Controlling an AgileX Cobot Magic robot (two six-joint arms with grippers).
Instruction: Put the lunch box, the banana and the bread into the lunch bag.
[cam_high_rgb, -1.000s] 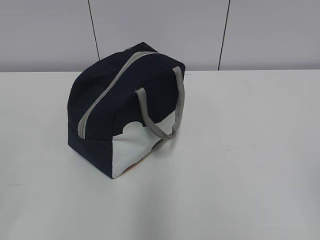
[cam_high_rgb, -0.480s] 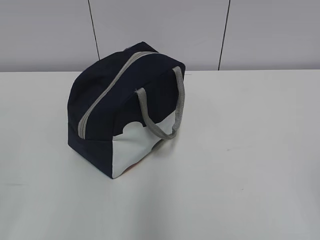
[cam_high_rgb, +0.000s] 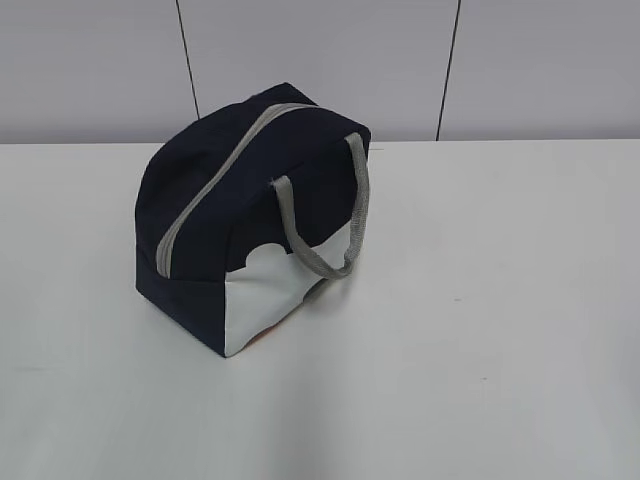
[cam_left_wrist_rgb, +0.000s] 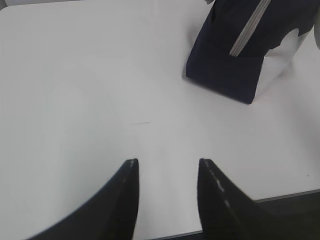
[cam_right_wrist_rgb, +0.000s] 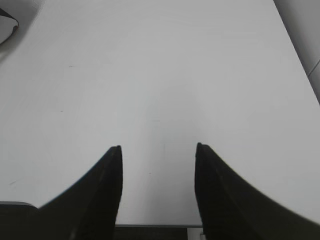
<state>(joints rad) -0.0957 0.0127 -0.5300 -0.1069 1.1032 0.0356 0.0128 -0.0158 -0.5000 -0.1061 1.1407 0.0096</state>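
The navy-blue lunch bag (cam_high_rgb: 240, 210) stands on the white table (cam_high_rgb: 480, 330), left of centre, with its grey zipper (cam_high_rgb: 215, 180) shut and a grey strap handle (cam_high_rgb: 345, 215) hanging on its right side. It also shows in the left wrist view (cam_left_wrist_rgb: 235, 55) at the top right. The lunch box, the banana and the bread are out of view. My left gripper (cam_left_wrist_rgb: 167, 161) is open and empty above the table's front edge, well short of the bag. My right gripper (cam_right_wrist_rgb: 158, 146) is open and empty over bare table. Neither gripper shows in the exterior view.
A grey panelled wall (cam_high_rgb: 320, 60) runs behind the table. The table's front edge (cam_left_wrist_rgb: 285, 197) lies just under both grippers. A bit of the bag's white panel shows at the top left of the right wrist view.
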